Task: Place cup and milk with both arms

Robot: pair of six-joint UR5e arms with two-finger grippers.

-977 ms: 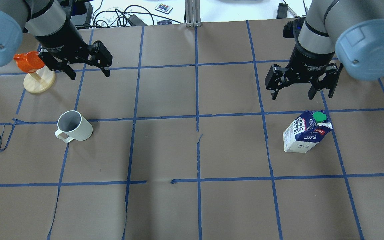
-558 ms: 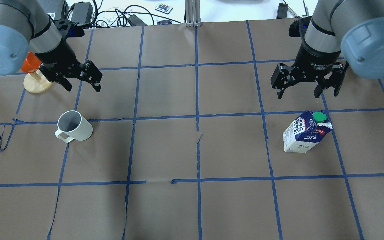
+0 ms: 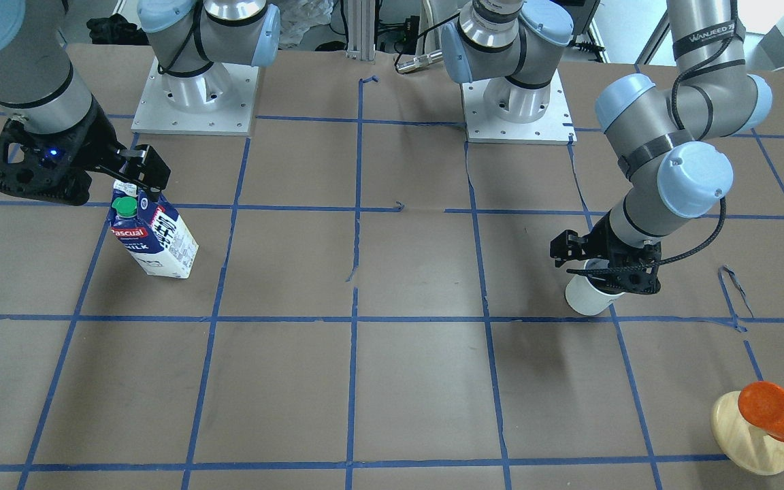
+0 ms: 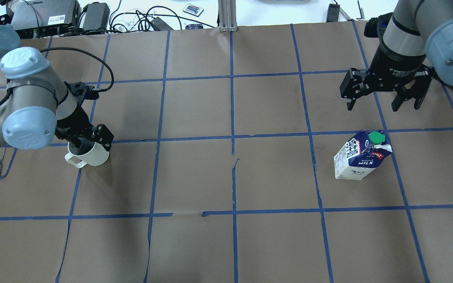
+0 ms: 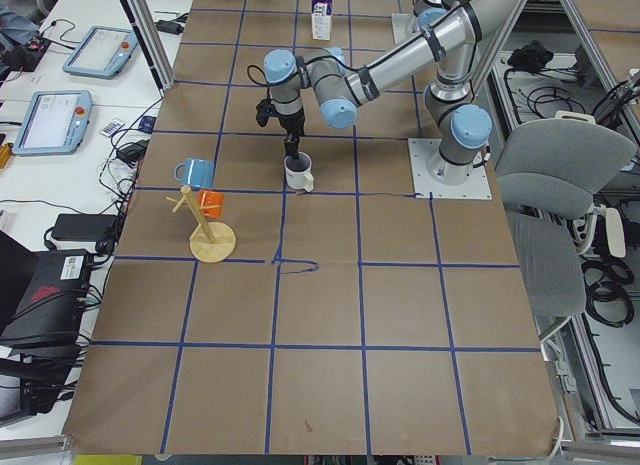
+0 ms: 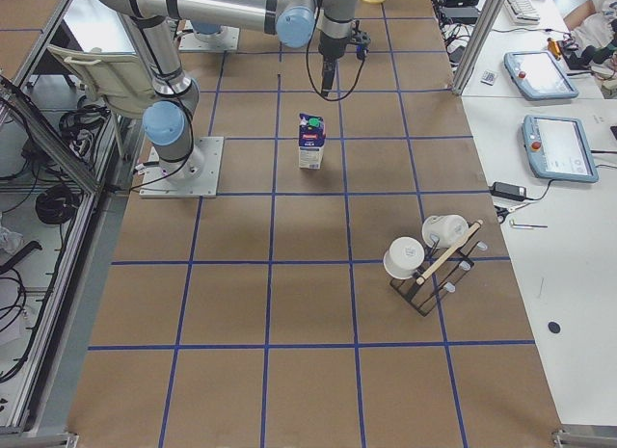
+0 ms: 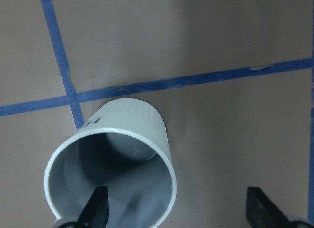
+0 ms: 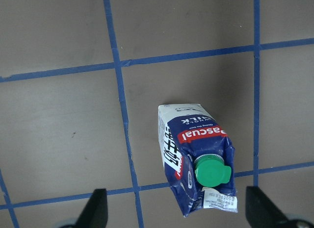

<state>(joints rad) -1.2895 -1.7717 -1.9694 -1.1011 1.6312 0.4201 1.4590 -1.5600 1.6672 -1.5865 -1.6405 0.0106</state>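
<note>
Shows a brown-paper counter (image 4: 234, 247) gridded with blue tape (image 4: 232, 98), everything else on or above it.

Has the left arm (image 4: 34, 106) folded low toward the left edge, elbow out, wrist pointing down. Keeps the right arm (image 4: 407, 35) higher, over the right half.

Puts the left gripper (image 4: 92, 143) down at the white mug (image 4: 92, 155), fingers apart and straddling its wall: one dipped into the dark grey inside, the other outside, well clear on the wrist view. Cannot tell whether the inner one touches the wall.

Hangs the right gripper (image 4: 380, 104) in the air above the milk carton (image 4: 362, 157), fingers spread wide and gripping nothing, apart from the carton.

Finds the milk carton upright toward the right edge, roughly midway between the robot's edge and the opposite one, green cap (image 8: 212, 171) on top, red "Pascual" label showing on the front-facing view.

Finds the white mug upright toward the left edge, beside a tape crossing, handle turned toward the robot's edge.

Leaves a wooden stand (image 5: 213, 243) near the far left corner, carrying an orange cup (image 5: 210, 200) and a blue cup (image 5: 195, 171).
</note>
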